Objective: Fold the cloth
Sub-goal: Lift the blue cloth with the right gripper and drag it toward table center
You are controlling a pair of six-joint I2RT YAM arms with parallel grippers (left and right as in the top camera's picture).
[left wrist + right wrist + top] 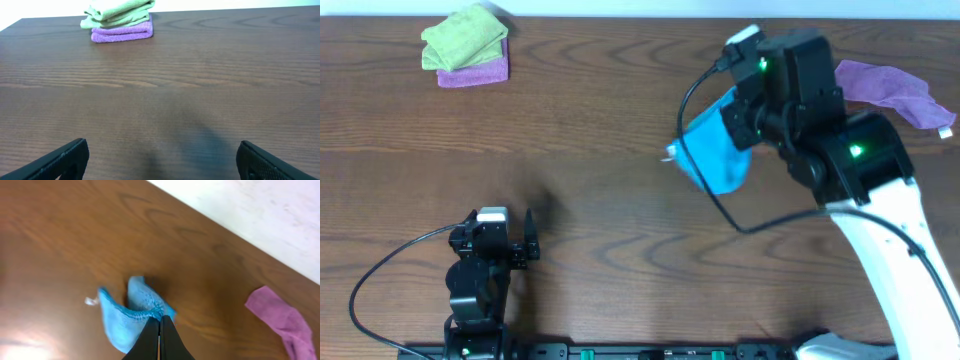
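Note:
The sky-blue cloth [718,152] hangs bunched from my right gripper [748,118], lifted above the table at the right of centre. In the right wrist view the shut fingers [160,321] pinch an edge of the cloth [120,317], which droops in folds with a small white tag at its left. My left gripper [505,243] sits low near the front left of the table, open and empty; its two fingers [162,155] frame bare wood in the left wrist view.
A lime-green cloth [465,37] lies folded on a purple cloth [475,72] at the back left, also in the left wrist view [119,10]. A loose purple cloth [892,88] lies at the back right, also in the right wrist view [285,322]. A black cable loops over the right arm.

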